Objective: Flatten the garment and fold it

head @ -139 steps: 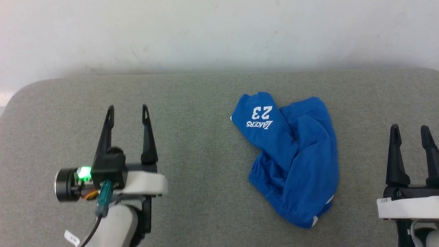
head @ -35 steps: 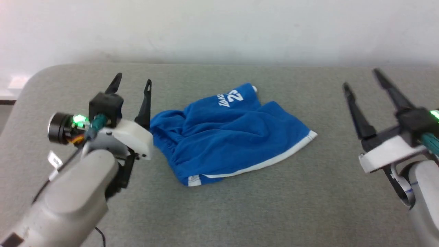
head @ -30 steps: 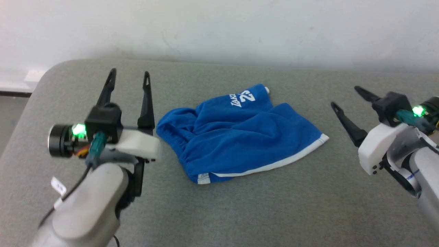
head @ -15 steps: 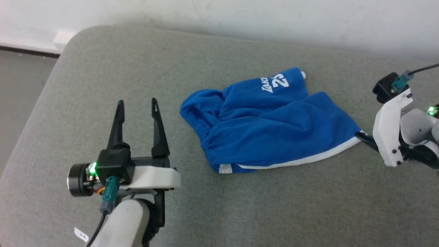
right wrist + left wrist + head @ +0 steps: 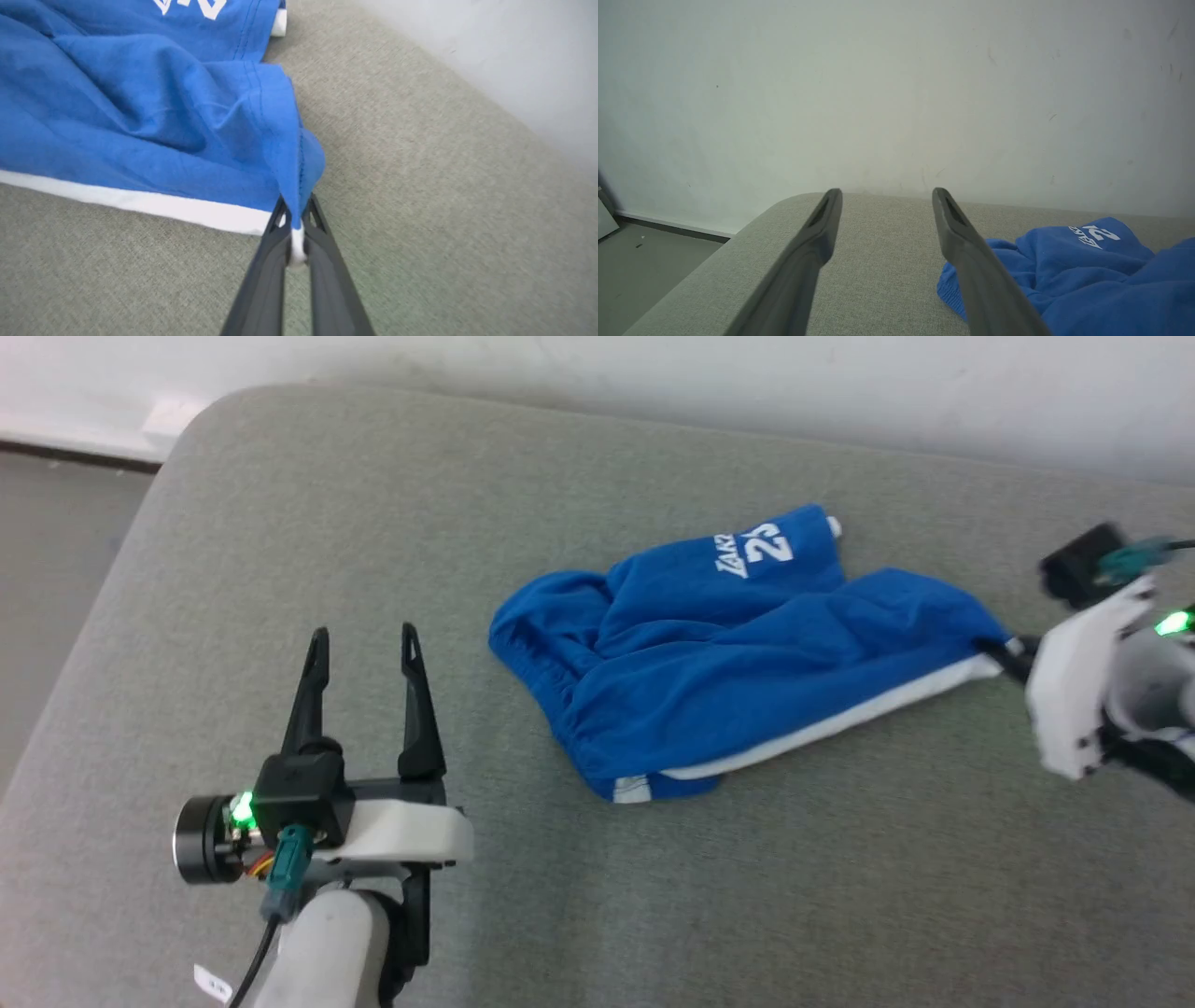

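Right gripper (image 5: pixel 295 210) clamped on the garment (image 5: pixel 140 116), seemingly its white-trimmed corner

the garment (image 5: pixel 747 663) is soft, matt, creased cloth, and the grey pad (image 5: pixel 653 896) beneath it is rough woven fabric.

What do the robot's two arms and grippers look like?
The left gripper and the right gripper each have two long, dark, tapering fingers with a slot near the tip. Behind them sits a white bracket on a pale grey forearm. A teal connector with a dark cable plugs into a black block, beside a green light. A small white tag sits by the left cable.
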`<state>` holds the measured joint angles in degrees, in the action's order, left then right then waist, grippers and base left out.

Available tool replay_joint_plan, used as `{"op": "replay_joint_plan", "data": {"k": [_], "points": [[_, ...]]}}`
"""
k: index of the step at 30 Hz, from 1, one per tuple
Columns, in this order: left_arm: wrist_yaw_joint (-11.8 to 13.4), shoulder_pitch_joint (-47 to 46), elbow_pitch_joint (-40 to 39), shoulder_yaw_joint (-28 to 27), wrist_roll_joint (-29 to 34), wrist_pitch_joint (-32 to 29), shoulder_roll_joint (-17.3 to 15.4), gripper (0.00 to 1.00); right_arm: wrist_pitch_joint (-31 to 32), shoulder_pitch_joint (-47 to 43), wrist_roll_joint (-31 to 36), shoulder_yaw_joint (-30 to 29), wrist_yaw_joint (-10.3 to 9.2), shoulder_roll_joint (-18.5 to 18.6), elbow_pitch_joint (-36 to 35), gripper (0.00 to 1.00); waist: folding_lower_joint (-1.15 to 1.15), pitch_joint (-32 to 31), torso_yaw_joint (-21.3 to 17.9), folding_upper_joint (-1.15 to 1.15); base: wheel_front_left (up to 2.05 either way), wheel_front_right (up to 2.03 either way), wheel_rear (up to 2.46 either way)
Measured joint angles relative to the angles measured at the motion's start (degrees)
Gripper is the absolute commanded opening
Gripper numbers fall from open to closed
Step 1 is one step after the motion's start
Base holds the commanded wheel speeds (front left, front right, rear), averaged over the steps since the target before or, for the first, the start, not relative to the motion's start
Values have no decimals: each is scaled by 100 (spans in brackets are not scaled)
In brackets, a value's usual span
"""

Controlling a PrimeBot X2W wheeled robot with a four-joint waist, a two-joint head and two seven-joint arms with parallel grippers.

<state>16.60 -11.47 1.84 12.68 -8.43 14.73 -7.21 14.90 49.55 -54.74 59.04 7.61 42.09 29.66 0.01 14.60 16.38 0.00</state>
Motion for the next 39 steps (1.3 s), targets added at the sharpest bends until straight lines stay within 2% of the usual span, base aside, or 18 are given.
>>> {"op": "replay_joint_plan", "data": {"k": [4, 8, 12, 17, 18, 19, 23, 26, 29, 31, 33, 35, 39], "points": [[-172, 105, 62, -112, 131, 0, 38, 100, -550, -176, -313, -276, 0, 575, -268, 0, 0, -143, -235, 0, 0, 0, 0], [-305, 108, 91, -144, 203, 1, 132, 100, -644, -738, -546, -370, 0, 1079, -291, 0, -1, -262, -482, 0, 0, 0, 0], [-443, 107, 159, -125, 299, 0, 196, 100, -682, -1447, -895, -408, 0, 1118, 3, 0, -1, -330, -669, 0, 0, 0, 0], [-608, 104, 326, -25, 359, 0, 245, 100, -932, -1820, -911, -449, 1, 914, 590, 0, -1, -400, -764, 0, 0, 0, 0], [-648, 104, 361, 5, 367, 0, 258, 100, -1024, -1821, -876, -471, 0, 840, 673, 25, -1, -424, -772, 0, 0, 0, 0], [-665, 104, 398, 18, 379, 1, 269, 100, -1172, -1822, -815, -506, 0, 764, 758, 100, -1, -451, -782, 0, 0, 0, 0], [-814, 86, 427, -8, 437, 0, 249, 100, -2054, -1800, -398, -742, 0, 553, 991, 100, -1, -599, -825, 0, 0, 0, 0], [-1015, -57, 415, -21, 499, 0, 100, 100, -2669, -1755, -66, -1091, 0, 467, 1101, 100, -1, -723, -862, 0, 0, 0, 0], [-1334, -431, 506, 9, 509, 0, -119, 100, -2917, -1672, 383, -1595, 0, 327, 1120, 100, -1, -818, -925, 0, 0, 0, 0], [-1647, -706, 742, 123, 547, -89, -318, 100, -2956, -1680, 700, -2003, 0, 183, 1031, 100, -1, -862, -979, 0, 0, 0, 0], [-2015, -1031, 932, 278, 546, -437, -508, 100, -2959, -1744, 1113, -2531, 0, -1, 767, 100, -1, -889, -1043, 0, 0, 0, 0], [-2252, -1368, 1105, 485, 482, -931, -655, 100, -2963, -1906, 1567, -3097, 0, -215, 443, 100, -1, -901, -1110, 0, 0, 0, 0], [-2369, -1974, 1325, 1160, 125, -1971, -971, 100, -2962, -2514, 2361, -3944, 0, -666, -116, 100, -1, -869, -1242, 0, 0, 0, 0]]}}
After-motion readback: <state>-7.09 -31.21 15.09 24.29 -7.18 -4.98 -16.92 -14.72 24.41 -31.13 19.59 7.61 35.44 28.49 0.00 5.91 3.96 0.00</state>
